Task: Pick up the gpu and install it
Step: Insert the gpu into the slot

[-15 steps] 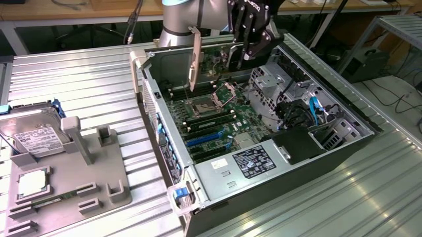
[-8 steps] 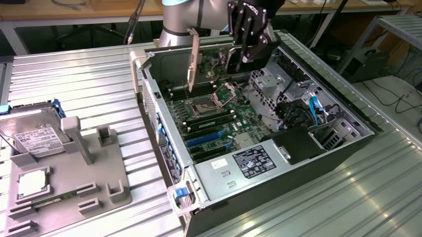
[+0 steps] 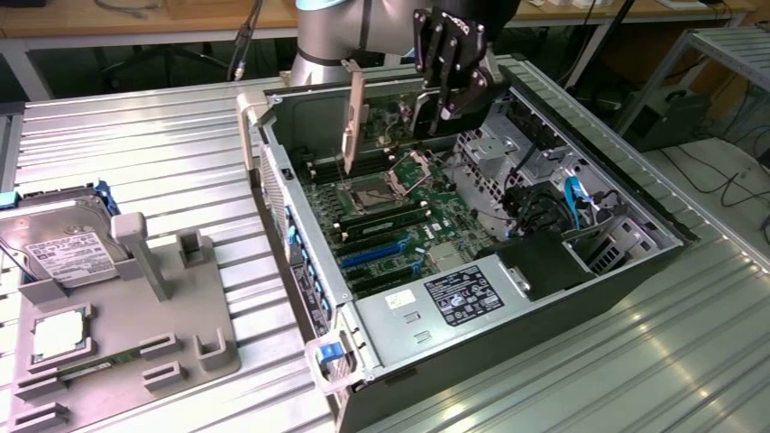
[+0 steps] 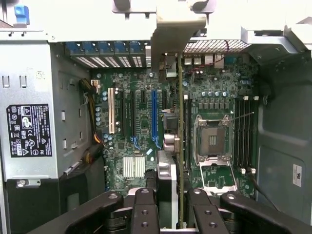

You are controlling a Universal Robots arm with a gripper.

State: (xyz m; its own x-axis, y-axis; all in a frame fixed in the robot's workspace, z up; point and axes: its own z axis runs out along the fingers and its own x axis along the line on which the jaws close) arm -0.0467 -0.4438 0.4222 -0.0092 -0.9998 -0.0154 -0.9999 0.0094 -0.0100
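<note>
Over on the exterior view's left the hard drive [image 3: 67, 254] sits in the grey fixture [image 3: 180, 316], well apart from the action, so it's clearly not the part in play. Moving right, the gpu [image 3: 353, 115] hangs on edge above the open case [image 3: 481, 370], silver bracket toward the case's back wall, probably so its lower edge can drop straight into a motherboard slot [image 4: 154, 114]. The gripper [image 3: 441, 110] is pinching the card's other end from above, which looks meant to keep it upright and the slot side free
</note>
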